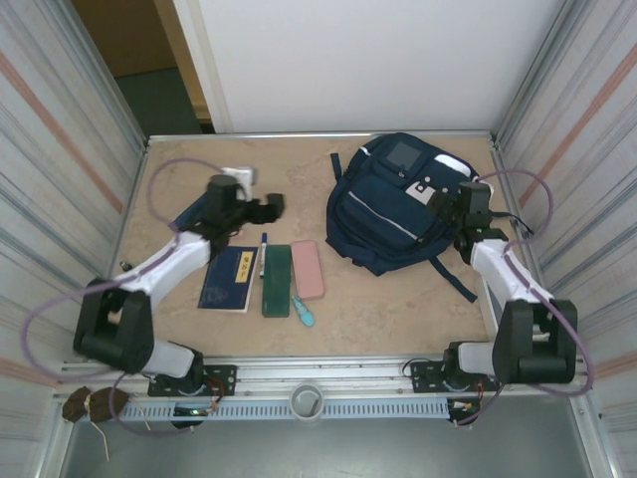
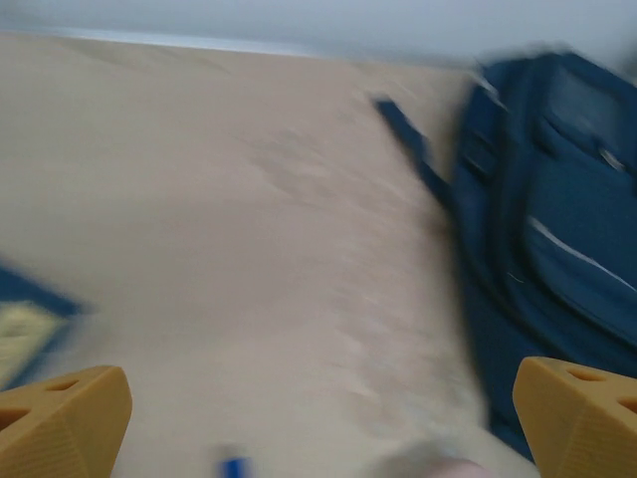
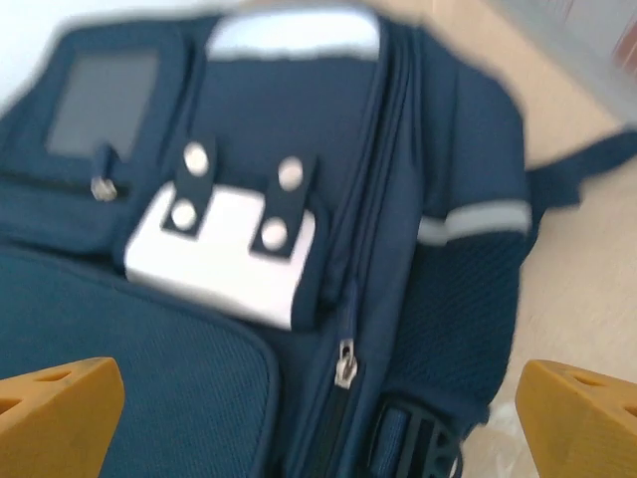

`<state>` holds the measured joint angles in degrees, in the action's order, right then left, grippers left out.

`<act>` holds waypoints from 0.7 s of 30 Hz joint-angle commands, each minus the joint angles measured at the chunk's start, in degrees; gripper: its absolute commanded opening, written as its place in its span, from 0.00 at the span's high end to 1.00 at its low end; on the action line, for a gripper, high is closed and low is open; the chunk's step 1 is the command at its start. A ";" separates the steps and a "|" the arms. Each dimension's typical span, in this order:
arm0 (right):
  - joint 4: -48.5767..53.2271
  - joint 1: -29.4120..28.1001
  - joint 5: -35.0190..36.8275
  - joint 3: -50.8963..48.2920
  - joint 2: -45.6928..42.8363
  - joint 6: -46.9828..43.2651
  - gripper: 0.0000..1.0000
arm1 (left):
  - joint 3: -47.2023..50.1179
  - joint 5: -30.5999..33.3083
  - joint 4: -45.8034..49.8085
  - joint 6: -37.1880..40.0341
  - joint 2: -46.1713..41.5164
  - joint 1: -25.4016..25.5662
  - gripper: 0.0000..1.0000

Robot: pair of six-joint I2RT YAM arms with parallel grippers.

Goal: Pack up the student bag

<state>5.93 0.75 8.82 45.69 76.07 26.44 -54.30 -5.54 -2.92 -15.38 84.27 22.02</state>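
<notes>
Left gripper [image 1: 271,206] and right gripper [image 1: 463,199] are both held open, empty. The student bag [image 1: 388,214] is laid far right on the desk [image 1: 398,309], apparently zipped; notebook [image 1: 228,278], green case [image 1: 276,281] and pink case [image 1: 308,269] are left unpacked near left.

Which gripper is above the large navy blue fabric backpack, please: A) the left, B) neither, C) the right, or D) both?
C: the right gripper sits over the backpack near its white patch, while the left gripper is over the table beside it.
</notes>
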 commanded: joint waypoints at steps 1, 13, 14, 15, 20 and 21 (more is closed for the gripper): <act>11.23 4.29 -7.09 1.88 4.01 4.76 0.03 | -8.68 -6.60 9.13 -2.40 8.84 5.43 0.02; 10.07 6.37 -13.46 4.66 14.33 5.03 0.23 | -28.91 -12.48 15.19 -5.78 32.41 11.38 0.12; 9.45 6.39 -14.33 4.84 14.62 5.03 0.28 | -29.61 -13.21 14.77 -6.04 33.31 11.38 0.14; 8.77 6.37 -15.26 4.85 14.73 5.02 0.33 | -30.23 -13.97 14.32 -6.26 34.15 11.38 0.17; 6.74 5.17 -18.84 4.18 13.88 5.60 0.55 | -34.34 -17.43 14.77 -6.47 39.11 11.25 0.41; 6.36 4.61 -19.53 3.70 13.28 5.86 0.59 | -34.46 -17.83 14.72 -6.21 39.35 11.00 0.47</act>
<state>13.89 6.87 -6.20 49.17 89.93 31.40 -86.63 -19.81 10.79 -21.50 122.30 33.71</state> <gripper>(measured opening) 0.432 0.575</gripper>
